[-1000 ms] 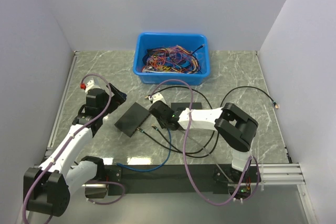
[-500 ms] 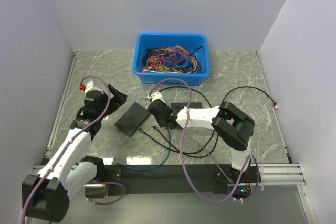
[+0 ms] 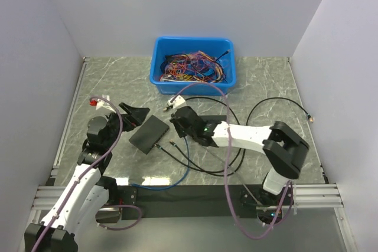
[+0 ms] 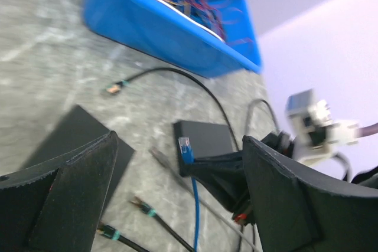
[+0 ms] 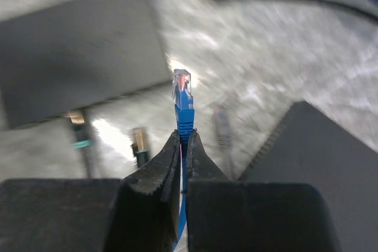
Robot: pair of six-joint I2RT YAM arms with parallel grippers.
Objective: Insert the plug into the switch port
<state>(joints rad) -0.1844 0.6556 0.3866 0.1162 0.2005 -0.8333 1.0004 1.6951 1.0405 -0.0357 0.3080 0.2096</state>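
Here's what we're seeing. The right gripper [image 5: 182, 141] has its black fingers pinched tight on the back end of the blue plug with the clear tip [image 5: 182, 94], so the tip sticks straight out ahead of the jaws. The blue network cable [image 4: 195, 205] trails off behind it. We reckon it's held that short so the floppy cable can't wag the tip while it's being lined up. The plug hangs over the grey marble-look table [image 3: 266, 81], about the middle of the overhead view, and isn't in anything yet.

The target looks to us like the flat dark charcoal box [image 4: 204, 137], at the centre of the left wrist view right behind the plug. In the right wrist view it fills the lower right corner. Its edge facing the plug has a ridged, toothy look, which we take to be the switch port row [image 5: 277, 137], though it's too blurry to make out sockets.

The plain matte black slab [image 3: 149, 134] left of centre is the lookalike, and it has loose black cable ends [image 4: 144, 208] lying beside it.

The left gripper [image 3: 134, 113] is spread wide and holding nothing, hovering by the slab's upper left corner. Our guess is it's there to take the plug from the right one. The blue plastic bin [image 3: 158, 81] of wires sits at the top, well apart.
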